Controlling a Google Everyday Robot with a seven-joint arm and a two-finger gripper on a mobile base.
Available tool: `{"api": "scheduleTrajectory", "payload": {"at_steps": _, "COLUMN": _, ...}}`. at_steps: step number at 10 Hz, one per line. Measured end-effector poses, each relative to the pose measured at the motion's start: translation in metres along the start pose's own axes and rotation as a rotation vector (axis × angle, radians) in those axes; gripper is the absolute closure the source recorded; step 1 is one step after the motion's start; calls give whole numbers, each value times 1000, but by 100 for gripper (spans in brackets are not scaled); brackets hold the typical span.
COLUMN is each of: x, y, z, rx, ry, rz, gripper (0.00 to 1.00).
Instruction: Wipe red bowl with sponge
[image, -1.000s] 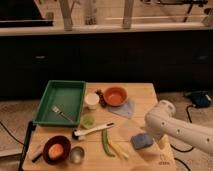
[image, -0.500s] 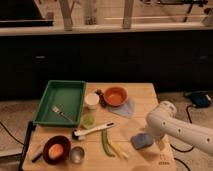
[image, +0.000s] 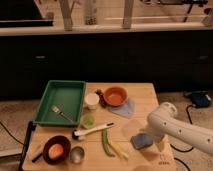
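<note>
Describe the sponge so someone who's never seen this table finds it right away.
Start at the wooden table and go to its near right corner in the camera view, where the white arm's gripper hangs. The sponge lies just left of the gripper: a small, thick blue-grey pad, unlike the flat, paler cloth farther back by the red bowl.

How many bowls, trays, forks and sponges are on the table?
Bowls: 2, the red bowl and the dark brown bowl
Trays: 1, the green tray
Forks: 1, the fork in the tray
Sponges: 1, the sponge, with the gripper close beside it
Total: 5
</note>
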Motion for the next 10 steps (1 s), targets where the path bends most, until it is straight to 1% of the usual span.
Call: {"api": "scheduleTrajectory", "payload": {"at_steps": 10, "x": -9, "y": -8, "z": 11, "rx": 12, "ry": -27, "rz": 18, "gripper": 20}}
